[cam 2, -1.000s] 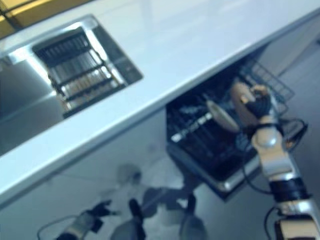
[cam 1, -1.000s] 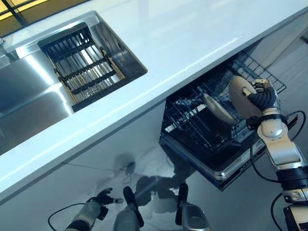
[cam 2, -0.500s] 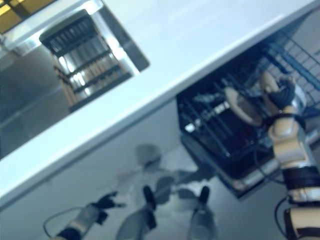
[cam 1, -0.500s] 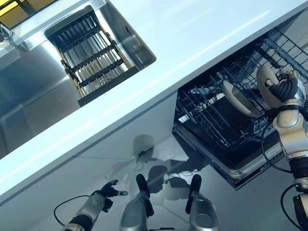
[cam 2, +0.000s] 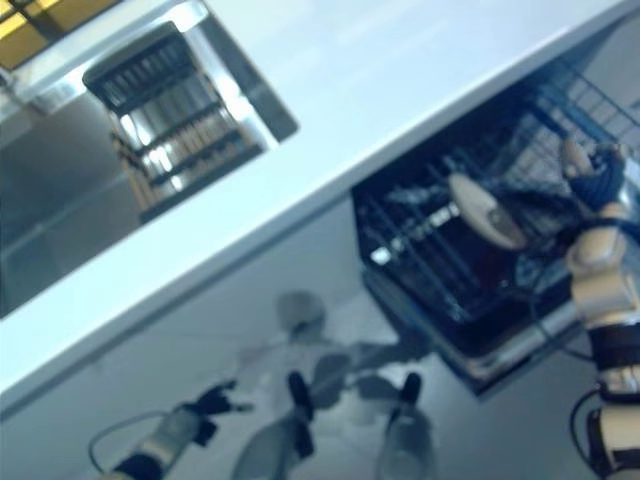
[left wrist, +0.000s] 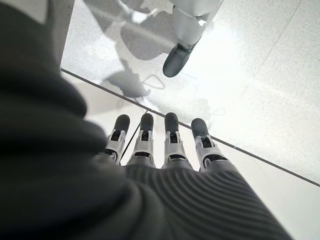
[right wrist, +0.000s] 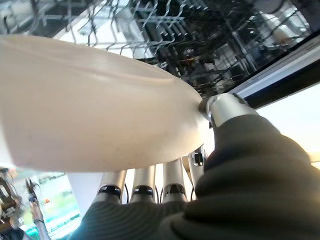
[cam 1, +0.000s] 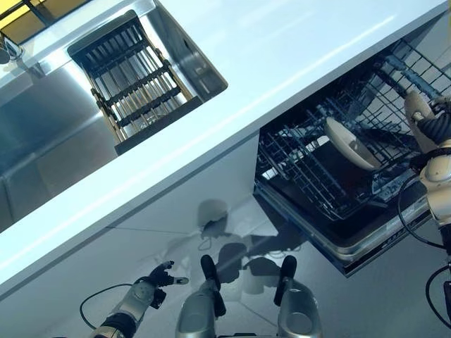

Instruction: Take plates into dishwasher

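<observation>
A beige plate (right wrist: 90,105) is pinched in my right hand (cam 1: 438,128), thumb (right wrist: 220,107) on its rim and fingers (right wrist: 145,186) behind it. In the eye views this plate (cam 1: 416,113) is held upright over the right part of the pulled-out dishwasher rack (cam 1: 317,169). Another beige plate (cam 1: 345,143) stands tilted among the rack's wires in the middle. My left hand (cam 1: 151,283) hangs low at the lower left, far from the dishwasher, its fingers (left wrist: 150,135) straight and holding nothing.
A white countertop (cam 1: 282,42) runs above the dishwasher. At the upper left lies a steel sink (cam 1: 42,141) with a dark slatted draining rack (cam 1: 134,77) in it. The open dishwasher door (cam 1: 366,239) juts out below the rack.
My right hand has carried its plate to the right, farther from the plate standing in the rack. The camera shifted between the earliest frames and now. The left hand has stayed put.
</observation>
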Tool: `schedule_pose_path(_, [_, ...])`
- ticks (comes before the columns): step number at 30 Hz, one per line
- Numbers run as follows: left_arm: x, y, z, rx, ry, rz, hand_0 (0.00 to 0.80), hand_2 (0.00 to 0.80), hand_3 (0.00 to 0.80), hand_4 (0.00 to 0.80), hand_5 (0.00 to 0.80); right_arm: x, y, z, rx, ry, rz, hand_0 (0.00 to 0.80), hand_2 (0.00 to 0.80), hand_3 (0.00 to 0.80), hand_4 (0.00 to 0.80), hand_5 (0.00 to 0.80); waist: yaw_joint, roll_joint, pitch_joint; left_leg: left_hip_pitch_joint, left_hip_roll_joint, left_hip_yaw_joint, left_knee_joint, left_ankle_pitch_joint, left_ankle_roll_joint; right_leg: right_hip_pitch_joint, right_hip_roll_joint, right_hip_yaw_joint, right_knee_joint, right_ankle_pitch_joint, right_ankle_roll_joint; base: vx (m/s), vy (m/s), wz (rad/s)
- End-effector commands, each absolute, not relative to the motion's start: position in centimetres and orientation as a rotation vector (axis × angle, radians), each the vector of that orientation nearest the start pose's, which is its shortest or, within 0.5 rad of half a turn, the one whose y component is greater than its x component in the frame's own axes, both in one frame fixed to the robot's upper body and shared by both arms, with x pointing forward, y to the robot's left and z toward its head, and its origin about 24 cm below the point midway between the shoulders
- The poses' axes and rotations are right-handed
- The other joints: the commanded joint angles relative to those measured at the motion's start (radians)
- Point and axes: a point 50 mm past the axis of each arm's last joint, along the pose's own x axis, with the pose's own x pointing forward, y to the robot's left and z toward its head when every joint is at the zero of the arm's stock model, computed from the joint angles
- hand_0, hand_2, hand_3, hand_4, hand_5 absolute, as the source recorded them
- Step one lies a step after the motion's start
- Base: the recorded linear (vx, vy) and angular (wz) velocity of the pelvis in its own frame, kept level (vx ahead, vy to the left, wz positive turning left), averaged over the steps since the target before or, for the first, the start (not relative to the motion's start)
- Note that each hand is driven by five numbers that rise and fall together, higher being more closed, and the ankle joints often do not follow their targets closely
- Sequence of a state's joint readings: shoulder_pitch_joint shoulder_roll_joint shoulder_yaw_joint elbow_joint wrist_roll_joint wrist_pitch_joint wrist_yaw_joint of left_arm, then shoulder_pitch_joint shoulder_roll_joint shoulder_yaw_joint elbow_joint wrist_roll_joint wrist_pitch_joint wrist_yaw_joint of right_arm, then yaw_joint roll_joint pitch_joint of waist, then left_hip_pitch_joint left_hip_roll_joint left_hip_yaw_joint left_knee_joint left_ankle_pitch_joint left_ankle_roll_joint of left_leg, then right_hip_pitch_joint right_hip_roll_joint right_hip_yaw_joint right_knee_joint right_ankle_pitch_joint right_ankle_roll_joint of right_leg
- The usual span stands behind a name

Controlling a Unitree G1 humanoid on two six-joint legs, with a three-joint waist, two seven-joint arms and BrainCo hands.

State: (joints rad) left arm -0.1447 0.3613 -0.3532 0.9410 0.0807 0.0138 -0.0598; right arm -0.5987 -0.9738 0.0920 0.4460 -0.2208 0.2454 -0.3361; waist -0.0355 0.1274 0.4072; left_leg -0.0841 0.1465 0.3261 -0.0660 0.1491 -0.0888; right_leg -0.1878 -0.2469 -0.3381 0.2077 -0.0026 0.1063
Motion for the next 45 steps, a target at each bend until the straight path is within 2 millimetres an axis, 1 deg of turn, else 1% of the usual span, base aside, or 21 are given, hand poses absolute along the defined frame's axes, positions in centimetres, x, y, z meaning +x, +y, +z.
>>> schedule_pose_path(1, [19.1, 23.4, -11.3, 0.588, 0.891, -0.256, 0.0, 0.0, 0.0, 0.0, 0.0, 31.5, -35.3, 27.6, -1.237, -0.242, -0.745, 0.8, 0.8, 0.8, 0.8, 0.8, 0.022, -0.024, -0.039, -0.009, 0.105, -0.032, 0.006, 0.021, -0.083, -0.044, -0.061, 0.015, 0.212, -0.139, 0.008, 0.093, -0.04, 0.02])
schedule_pose_path(7, [19.3, 24.0, -11.0, 0.6, 0.886, -0.246, 0.0, 0.0, 0.0, 0.0, 0.0, 31.7, -35.3, 28.0, -1.246, -0.242, -0.72, 0.8, 0.8, 0.8, 0.8, 0.8, 0.032, -0.035, -0.017, -0.032, 0.116, -0.042, 0.02, 0.027, -0.084, -0.07, -0.059, 0.017, 0.245, -0.146, 0.003, 0.016, -0.067, 0.01])
schedule_pose_path(13, [19.8, 24.3, -10.5, 0.631, 0.875, -0.258, 0.0, 0.0, 0.0, 0.0, 0.0, 32.3, -34.0, 28.4, -1.189, -0.293, -0.675, 0.8, 0.8, 0.8, 0.8, 0.8, 0.041, -0.047, 0.005, -0.048, 0.124, -0.051, 0.029, 0.028, -0.084, -0.08, -0.049, 0.014, 0.244, -0.137, 0.001, -0.033, -0.075, 0.01])
schedule_pose_path(14, [19.9, 24.2, -10.5, 0.637, 0.872, -0.262, 0.0, 0.0, 0.0, 0.0, 0.0, 32.5, -33.7, 28.4, -1.16, -0.305, -0.668, 0.8, 0.8, 0.8, 0.8, 0.8, 0.045, -0.043, 0.011, -0.061, 0.132, -0.045, 0.037, 0.041, -0.074, -0.086, -0.041, 0.004, 0.232, -0.113, -0.011, -0.015, -0.063, 0.0])
schedule_pose_path(15, [19.8, 24.2, -10.5, 0.639, 0.873, -0.265, 0.0, 0.0, 0.0, 0.0, 0.0, 32.7, -33.3, 28.4, -1.154, -0.312, -0.657, 0.8, 0.8, 0.8, 0.8, 0.8, 0.042, -0.048, 0.009, -0.05, 0.126, -0.052, 0.034, 0.027, -0.084, -0.079, -0.044, 0.014, 0.236, -0.133, 0.001, -0.014, -0.049, -0.01])
schedule_pose_path(17, [19.9, 24.1, -10.5, 0.641, 0.872, -0.266, 0.0, 0.0, 0.0, 0.0, 0.0, 32.8, -33.0, 28.5, -1.145, -0.322, -0.649, 0.8, 0.8, 0.8, 0.8, 0.8, 0.041, -0.048, 0.011, -0.051, 0.128, -0.051, 0.037, 0.026, -0.084, -0.08, -0.043, 0.015, 0.233, -0.131, 0.002, 0.028, -0.016, 0.0])
schedule_pose_path(19, [19.9, 23.9, -10.6, 0.641, 0.87, -0.271, 0.0, 0.0, 0.0, 0.0, 0.0, 33.1, -32.4, 29.1, -1.148, -0.339, -0.634, 0.8, 0.8, 0.8, 0.8, 0.8, 0.038, -0.043, 0.012, -0.052, 0.13, -0.048, 0.044, 0.025, -0.085, -0.083, -0.045, 0.019, 0.233, -0.129, 0.002, 0.0, 0.0, 0.0])
schedule_pose_path(22, [20.0, 23.6, -10.7, 0.633, 0.869, -0.268, 0.0, 0.0, 0.0, 0.0, 0.0, 33.3, -32.1, 29.6, -1.154, -0.349, -0.631, 0.8, 0.8, 0.8, 0.8, 0.8, 0.034, -0.032, 0.008, -0.05, 0.127, -0.045, 0.045, 0.024, -0.086, -0.084, -0.048, 0.023, 0.233, -0.13, 0.003, -0.026, 0.009, 0.0])
schedule_pose_path(23, [20.0, 23.5, -10.7, 0.63, 0.866, -0.266, 0.0, 0.0, 0.0, 0.0, 0.0, 33.4, -32.0, 29.8, -1.155, -0.355, -0.633, 0.8, 0.8, 0.8, 0.8, 0.8, 0.034, -0.023, 0.01, -0.063, 0.132, -0.036, 0.049, 0.039, -0.076, -0.092, -0.044, 0.015, 0.228, -0.109, -0.009, -0.086, 0.028, 0.0])
schedule_pose_path(25, [20.0, 23.3, -10.7, 0.622, 0.866, -0.265, 0.0, 0.0, 0.0, 0.0, 0.0, 33.5, -31.9, 30.3, -1.157, -0.361, -0.634, 0.8, 0.8, 0.8, 0.8, 0.8, 0.031, -0.013, 0.009, -0.062, 0.128, -0.034, 0.046, 0.04, -0.077, -0.094, -0.043, 0.021, 0.224, -0.109, -0.009, -0.027, 0.031, -0.03])
schedule_pose_path(26, [19.9, 23.2, -10.8, 0.619, 0.869, -0.265, 0.0, 0.0, 0.0, 0.0, 0.0, 33.5, -31.8, 30.4, -1.16, -0.361, -0.633, 0.8, 0.8, 0.8, 0.8, 0.8, 0.027, -0.014, 0.005, -0.048, 0.121, -0.04, 0.04, 0.027, -0.087, -0.087, -0.047, 0.032, 0.227, -0.129, 0.002, 0.053, 0.037, -0.05])
schedule_pose_path(27, [19.8, 23.2, -10.9, 0.614, 0.872, -0.266, 0.0, 0.0, 0.0, 0.0, 0.0, 33.5, -31.8, 30.6, -1.166, -0.362, -0.633, 0.8, 0.8, 0.8, 0.8, 0.8, 0.025, -0.009, 0.004, -0.045, 0.12, -0.038, 0.039, 0.027, -0.089, -0.086, -0.047, 0.034, 0.227, -0.131, 0.002, -0.007, 0.044, -0.04])
schedule_pose_path(28, [19.7, 23.1, -10.9, 0.61, 0.872, -0.266, 0.0, 0.0, 0.0, 0.0, 0.0, 33.6, -31.7, 30.8, -1.17, -0.367, -0.634, 0.8, 0.8, 0.8, 0.8, 0.8, 0.026, 0.0, 0.006, -0.055, 0.126, -0.03, 0.042, 0.04, -0.08, -0.093, -0.041, 0.026, 0.218, -0.11, -0.01, -0.074, 0.052, -0.06])
schedule_pose_path(31, [19.5, 22.9, -11.1, 0.593, 0.877, -0.268, 0.0, 0.0, 0.0, 0.0, 0.0, 33.8, -31.6, 31.2, -1.182, -0.375, -0.633, 0.8, 0.8, 0.8, 0.8, 0.8, 0.018, 0.014, 0.002, -0.051, 0.122, -0.024, 0.038, 0.039, -0.081, -0.098, -0.036, 0.04, 0.217, -0.115, -0.013, -0.038, 0.051, -0.08])
schedule_pose_path(36, [19.2, 22.4, -11.4, 0.586, 0.876, -0.275, 0.0, 0.0, 0.0, 0.0, 0.0, 34.0, -32.2, 31.7, -1.186, -0.358, -0.657, 0.8, 0.8, 0.8, 0.8, 0.8, 0.016, 0.035, -0.001, -0.047, 0.119, -0.017, 0.035, 0.04, -0.082, -0.102, -0.034, 0.055, 0.226, -0.131, -0.021, -0.017, -0.003, -0.1])
schedule_pose_path(40, [19.5, 22.2, -11.2, 0.585, 0.862, -0.28, 0.0, 0.0, 0.0, 0.0, 0.0, 34.0, -32.9, 32.3, -1.185, -0.352, -0.682, 0.8, 0.8, 0.8, 0.8, 0.8, 0.016, 0.054, 0.003, -0.056, 0.109, -0.017, 0.039, 0.039, -0.081, -0.123, -0.046, 0.062, 0.248, -0.142, -0.026, -0.056, -0.006, -0.13])
schedule_pose_path(45, [20.0, 21.4, -11.0, 0.578, 0.839, -0.308, 0.0, 0.0, 0.0, 0.0, 0.0, 34.1, -32.7, 32.6, -1.202, -0.349, -0.677, 0.8, 0.8, 0.8, 0.8, 0.8, 0.011, 0.082, 0.015, -0.067, 0.092, -0.025, 0.04, 0.036, -0.08, -0.148, -0.054, 0.072, 0.262, -0.145, -0.031, -0.057, 0.018, -0.05])
